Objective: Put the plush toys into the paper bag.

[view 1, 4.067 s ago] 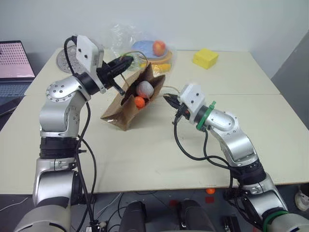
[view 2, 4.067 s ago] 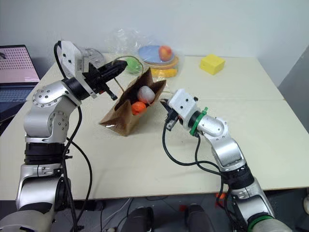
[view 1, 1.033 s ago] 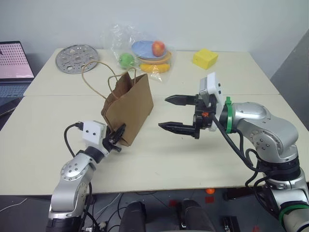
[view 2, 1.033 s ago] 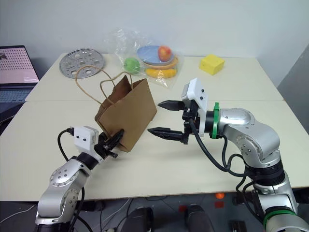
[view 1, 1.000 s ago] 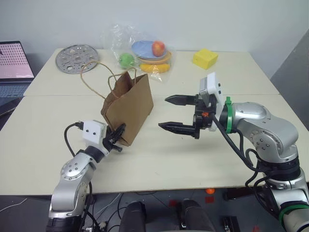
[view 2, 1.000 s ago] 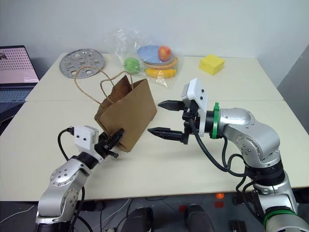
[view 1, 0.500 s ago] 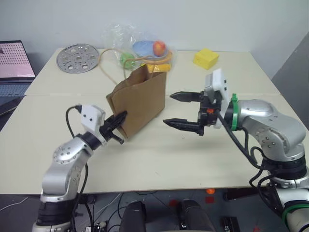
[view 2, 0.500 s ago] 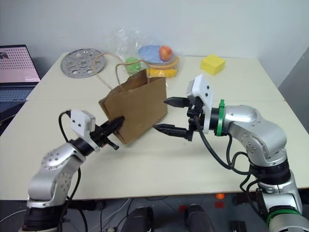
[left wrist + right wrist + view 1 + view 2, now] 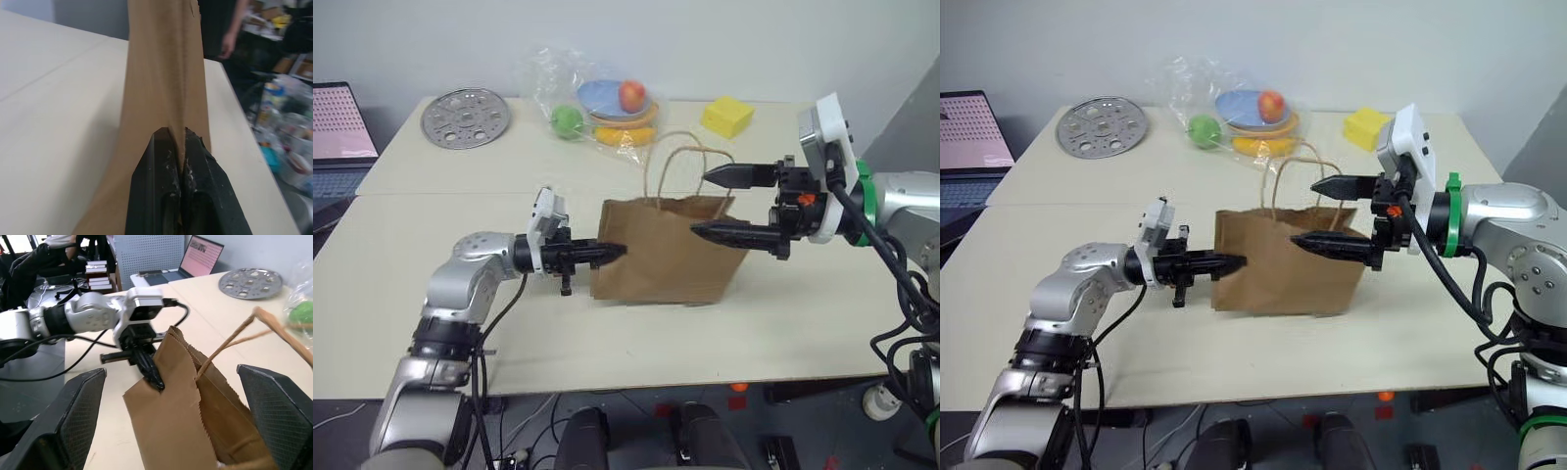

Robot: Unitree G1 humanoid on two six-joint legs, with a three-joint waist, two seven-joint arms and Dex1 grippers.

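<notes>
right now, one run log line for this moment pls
left gripper: shut on paper bag side edge | right gripper: fingers open, at bag's other end near handles | bag: upright on table | plush toys: not visible

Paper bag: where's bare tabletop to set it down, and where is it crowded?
Bare table lies in front of the paper bag, and wide on the near left. Crowded at the far edge: perforated metal disc, plastic bag of toy fruit, yellow block.

Metal disc [image 9: 465,117], bagged toy fruits [image 9: 602,105], yellow block [image 9: 727,116].
</notes>
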